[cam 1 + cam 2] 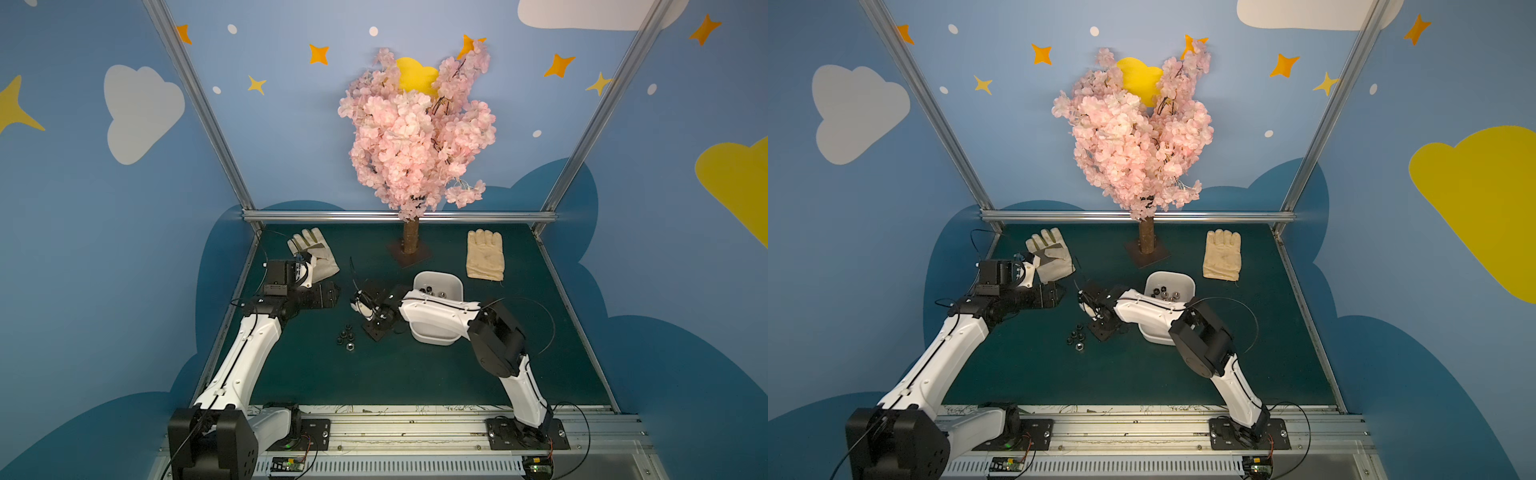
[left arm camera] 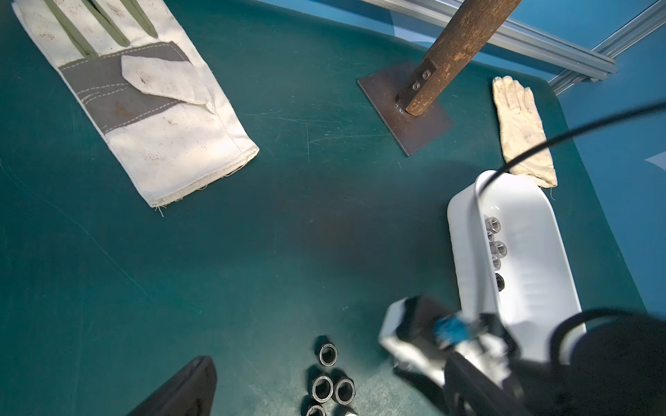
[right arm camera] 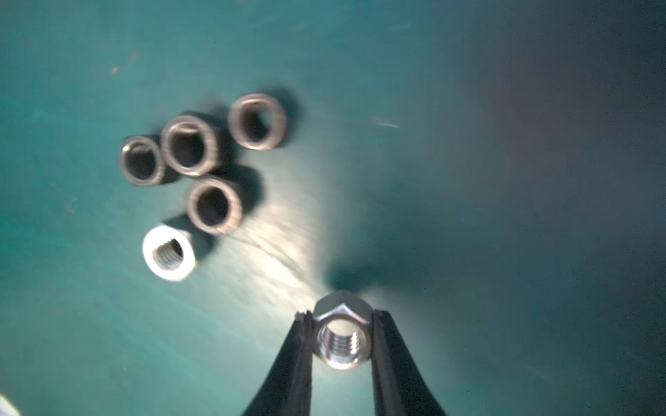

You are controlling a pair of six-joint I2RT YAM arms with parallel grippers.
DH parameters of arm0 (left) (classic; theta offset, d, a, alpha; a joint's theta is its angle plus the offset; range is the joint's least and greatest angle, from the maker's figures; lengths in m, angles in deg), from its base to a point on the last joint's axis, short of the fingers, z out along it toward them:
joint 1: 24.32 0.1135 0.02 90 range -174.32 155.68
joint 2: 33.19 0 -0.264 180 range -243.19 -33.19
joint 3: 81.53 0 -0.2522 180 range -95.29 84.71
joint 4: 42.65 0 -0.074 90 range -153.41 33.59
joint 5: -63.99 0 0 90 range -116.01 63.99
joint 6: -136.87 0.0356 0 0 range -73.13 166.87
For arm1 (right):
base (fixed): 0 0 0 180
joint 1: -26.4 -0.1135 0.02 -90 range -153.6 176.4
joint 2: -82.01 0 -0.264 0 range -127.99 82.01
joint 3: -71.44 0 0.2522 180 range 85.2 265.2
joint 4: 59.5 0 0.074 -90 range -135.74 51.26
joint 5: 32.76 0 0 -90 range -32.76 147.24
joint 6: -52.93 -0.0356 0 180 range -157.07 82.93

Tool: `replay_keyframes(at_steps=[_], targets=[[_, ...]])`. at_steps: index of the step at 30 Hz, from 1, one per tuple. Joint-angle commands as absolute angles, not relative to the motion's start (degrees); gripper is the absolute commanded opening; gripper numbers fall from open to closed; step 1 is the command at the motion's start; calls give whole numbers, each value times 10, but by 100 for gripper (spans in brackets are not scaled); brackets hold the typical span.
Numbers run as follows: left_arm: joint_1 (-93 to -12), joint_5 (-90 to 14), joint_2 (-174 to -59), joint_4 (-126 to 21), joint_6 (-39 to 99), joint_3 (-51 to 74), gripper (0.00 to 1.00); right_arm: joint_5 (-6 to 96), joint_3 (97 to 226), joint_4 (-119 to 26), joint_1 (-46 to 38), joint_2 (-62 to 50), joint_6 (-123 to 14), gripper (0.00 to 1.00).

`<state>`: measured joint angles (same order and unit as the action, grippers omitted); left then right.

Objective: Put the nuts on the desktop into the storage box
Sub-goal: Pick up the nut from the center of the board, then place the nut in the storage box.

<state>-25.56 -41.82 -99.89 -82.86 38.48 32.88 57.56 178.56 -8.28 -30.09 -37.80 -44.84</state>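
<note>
near the middle of the desktop (image 1: 374,374), five loose nuts (image 1: 346,336) lie in a tight cluster, four dark and one silver. just beside them, on the box side, the right gripper (image 3: 340,317) presses its two black fingers (image 3: 299,353) against opposite flats of a silver nut (image 3: 343,342). right of centre the storage box (image 1: 437,276) sits partly under the right arm with more nuts (image 1: 434,292) at its far end, and toward the far left corner the left gripper (image 1: 330,293) hovers by a pale glove (image 1: 320,257), its width impossible to tell.
</note>
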Motion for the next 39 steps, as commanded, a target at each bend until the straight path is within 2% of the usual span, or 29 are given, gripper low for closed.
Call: replay_keyframes(at_steps=[1, 11, 20, 32, 39], targets=[[-254, -418, -987, -825, 384, 334, 100, 599, 1758, -124, -252, -280, -471, 20], [-254, -418, -989, -823, 383, 334, 100, 611, 1662, -88, -128, -206, -463, 20], [-254, -421, -995, -823, 381, 335, 100, 601, 1596, -109, -113, -210, -475, 20], [-254, -417, -994, -823, 382, 334, 100, 594, 1593, -116, -111, -270, -469, 20], [-254, -419, -995, -823, 382, 333, 100, 601, 1576, -115, -106, -266, -469, 20]])
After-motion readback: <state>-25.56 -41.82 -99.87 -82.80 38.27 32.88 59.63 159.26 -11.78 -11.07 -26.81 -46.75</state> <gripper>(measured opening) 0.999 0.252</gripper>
